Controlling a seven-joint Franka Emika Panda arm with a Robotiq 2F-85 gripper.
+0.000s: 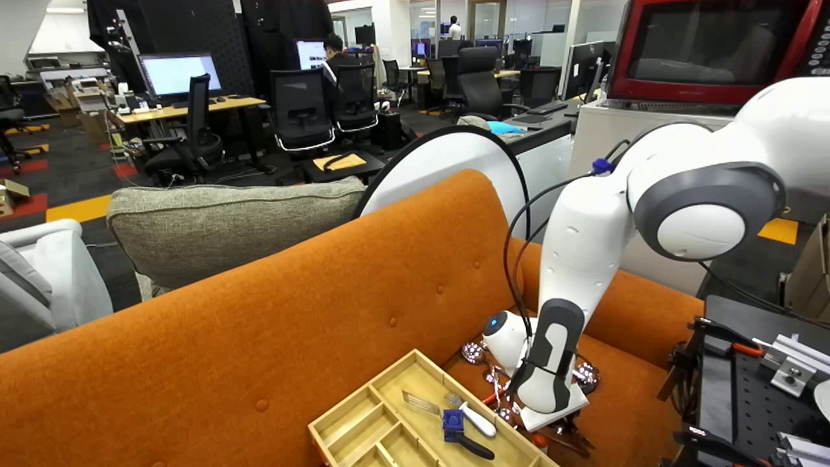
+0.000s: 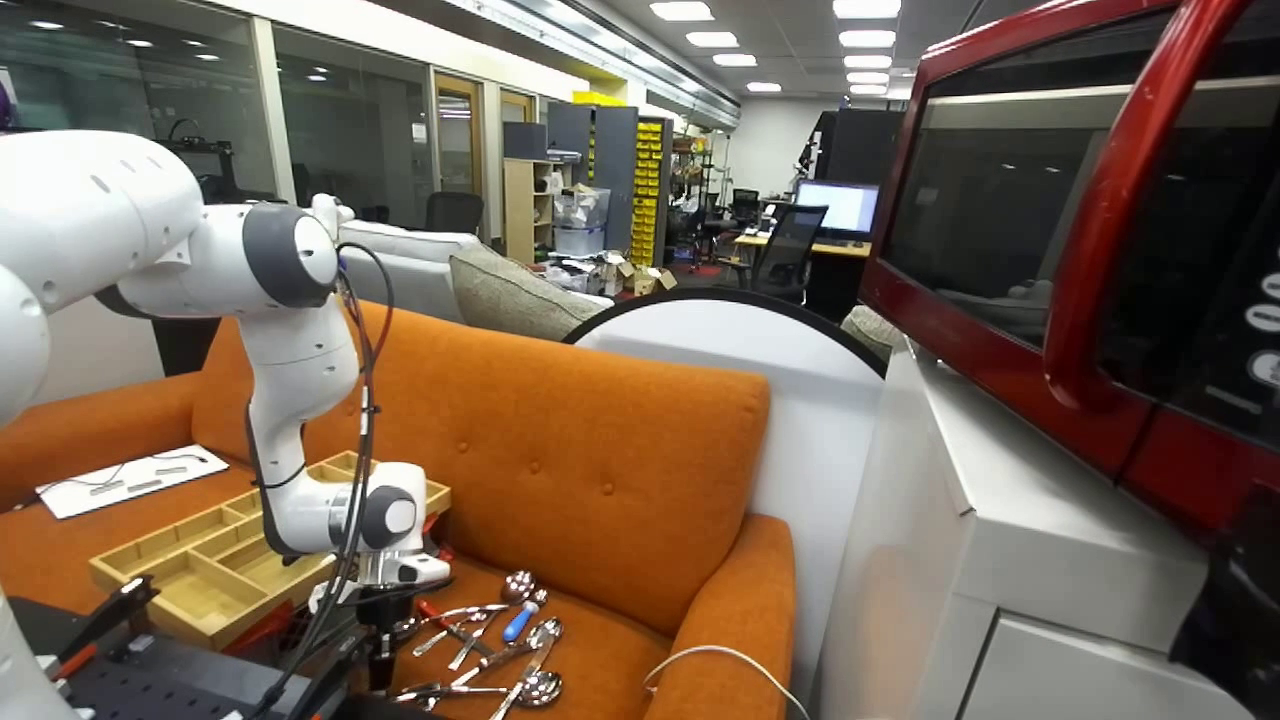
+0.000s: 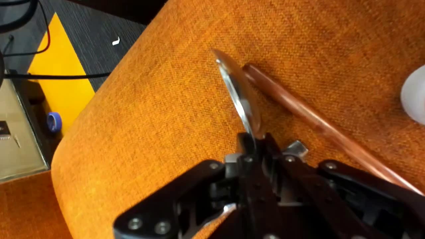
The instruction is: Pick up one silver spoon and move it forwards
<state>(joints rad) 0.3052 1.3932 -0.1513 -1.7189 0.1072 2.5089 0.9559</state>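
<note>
In the wrist view, a silver spoon (image 3: 244,96) shows its bowl nearly edge-on, with orange reflections. Its near end runs in between my fingertips. My gripper (image 3: 255,137) looks shut on it, over the orange sofa seat. In an exterior view the gripper (image 2: 382,665) points down at the near-left side of a pile of silver utensils (image 2: 505,660). The spoon cannot be told apart there. In an exterior view, the arm hides the gripper, and parts of the pile (image 1: 493,376) show around it.
A long shiny reddish handle (image 3: 318,126) lies right of the spoon, with a white round end (image 3: 415,94) farther right. A wooden divided tray (image 1: 350,415) holding utensils stands beside the pile. The sofa backrest (image 2: 540,420) rises behind. A dark table (image 1: 746,389) stands nearby.
</note>
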